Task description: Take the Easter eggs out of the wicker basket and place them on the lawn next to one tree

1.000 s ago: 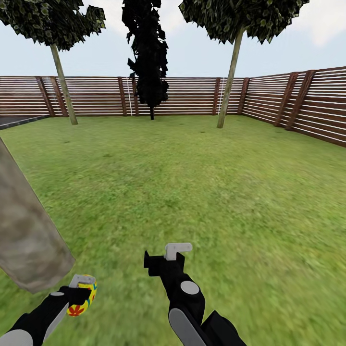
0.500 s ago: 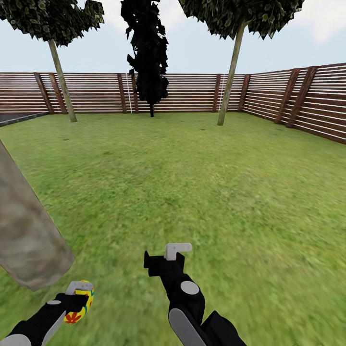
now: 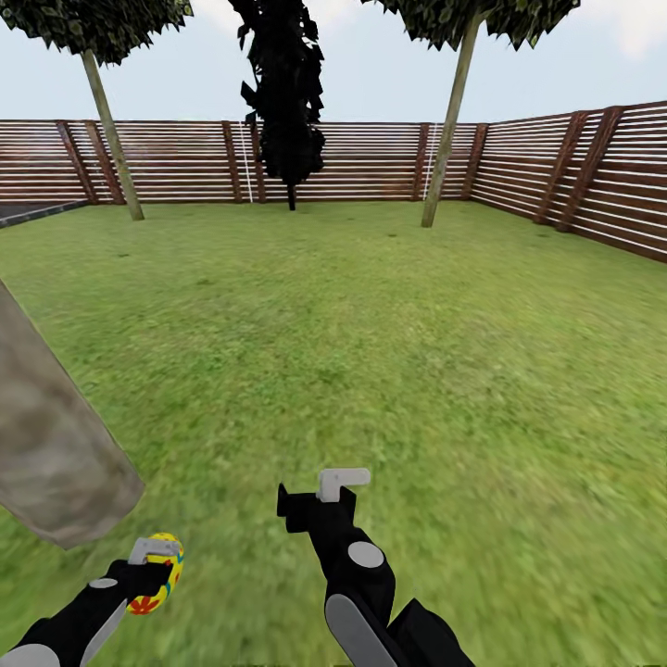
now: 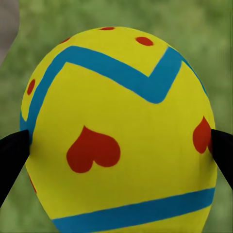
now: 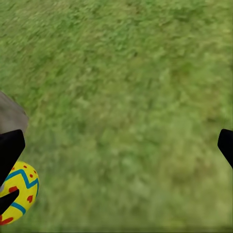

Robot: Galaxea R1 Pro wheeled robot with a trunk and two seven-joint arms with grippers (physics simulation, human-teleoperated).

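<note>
My left gripper point(image 3: 153, 567) is shut on one Easter egg point(image 3: 165, 574), yellow with blue zigzags and red marks, low over the lawn point(image 3: 371, 352). That egg point(image 4: 116, 131) fills the left wrist view, with a black finger point(image 4: 12, 155) pressed on each side. The thick grey-brown tree point(image 3: 56, 454) has its trunk base just ahead and left of the egg. My right gripper point(image 3: 315, 491) is open and holds nothing. Its wrist view shows grass, the held egg point(image 5: 17, 196) and a bit of trunk point(image 5: 9, 116). The wicker basket and the other eggs are out of view.
A brown slat fence point(image 3: 352, 162) bounds the garden at the back and right. Two thin-trunked trees point(image 3: 111, 139) point(image 3: 449, 130) and a black cypress-like tree point(image 3: 287, 102) stand along it. A strip of dark asphalt point(image 3: 28, 213) shows at far left.
The head view has tipped down a little, so fence and trees sit higher in the picture. My left gripper with the egg has sunk slightly. The right arm looks unmoved.
</note>
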